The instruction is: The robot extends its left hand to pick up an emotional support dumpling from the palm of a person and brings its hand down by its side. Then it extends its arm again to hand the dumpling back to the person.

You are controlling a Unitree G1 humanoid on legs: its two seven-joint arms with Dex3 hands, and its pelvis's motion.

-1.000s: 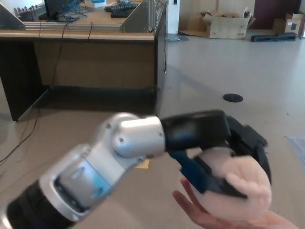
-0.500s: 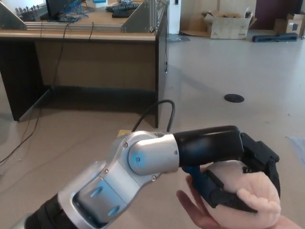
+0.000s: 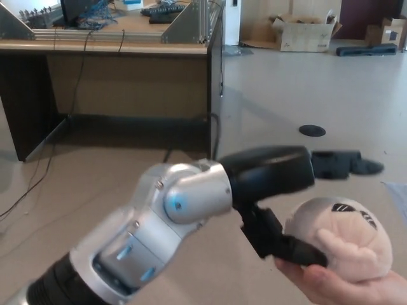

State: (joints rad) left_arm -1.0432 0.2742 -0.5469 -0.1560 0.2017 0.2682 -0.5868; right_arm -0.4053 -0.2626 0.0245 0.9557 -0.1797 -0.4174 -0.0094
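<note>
My left hand (image 3: 289,175) reaches out from the lower left on its silver arm. It is open: two fingers (image 3: 343,165) stick out flat above the dumpling, and the thumb (image 3: 289,246) lies low against its left side. The emotional support dumpling (image 3: 346,232), a pale pink plush ball with a small black face on top, rests in a person's palm (image 3: 331,289) at the bottom right. It sits just below and right of my fingers and is not gripped. My right hand does not show.
A wooden desk (image 3: 127,70) with cables and metal brackets stands at the back left. Cardboard boxes (image 3: 302,32) sit far back on the floor. A dark round floor plate (image 3: 311,130) lies beyond my hand.
My left hand has opened and lifted off the dumpling. The fingers that were wrapped over it now stretch out above it, and the dumpling stays in the person's palm.
</note>
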